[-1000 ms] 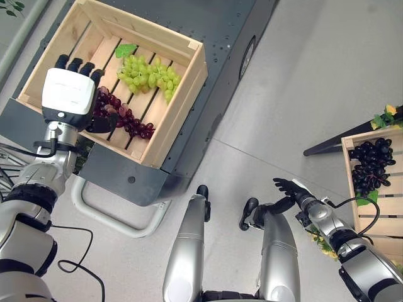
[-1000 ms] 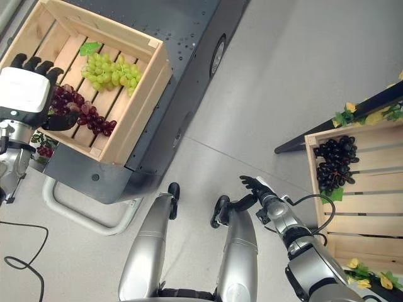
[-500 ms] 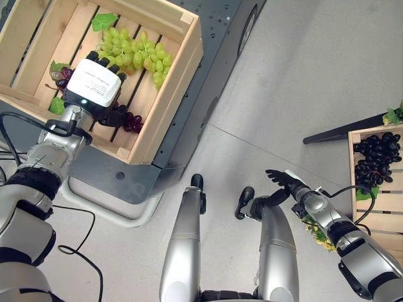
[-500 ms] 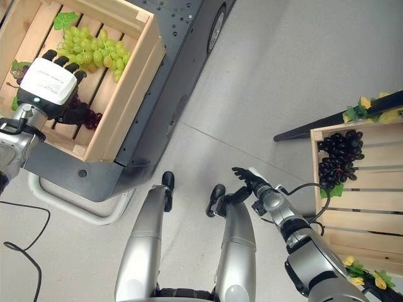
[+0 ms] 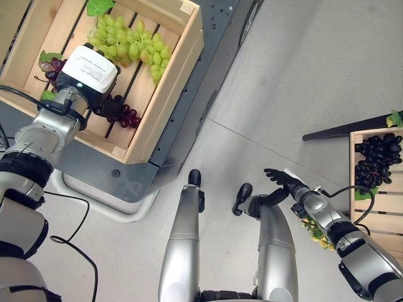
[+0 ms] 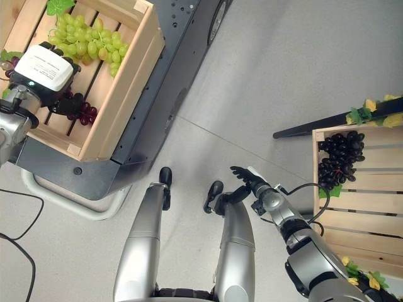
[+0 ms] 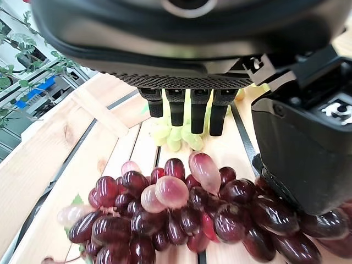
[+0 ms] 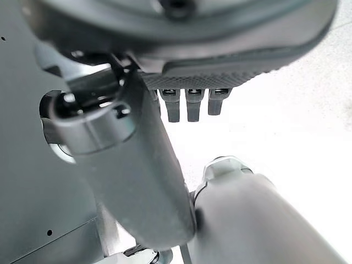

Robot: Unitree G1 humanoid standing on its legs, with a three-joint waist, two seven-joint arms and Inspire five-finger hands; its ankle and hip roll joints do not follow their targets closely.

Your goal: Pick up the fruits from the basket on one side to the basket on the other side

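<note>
Fingers of the left hand [image 5: 94, 66] reach straight over the dark red grape bunch [image 7: 187, 217] in the slatted wooden crate [image 5: 165, 94] at 10 o'clock, green grapes [image 5: 129, 41] beyond, while the right hand [image 5: 283, 181] hangs open near the 3 o'clock crate [image 5: 352, 189] of black grapes [image 5: 376, 157].

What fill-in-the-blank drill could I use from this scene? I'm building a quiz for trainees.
1. The left hand hangs over the bunch of ____ grapes.
2. The bunch of green grapes lies in the pale ____ crate.
3. The slatted crate on the robot's right holds a bunch of ____ grapes.

Missing words: red; wooden; black
</note>
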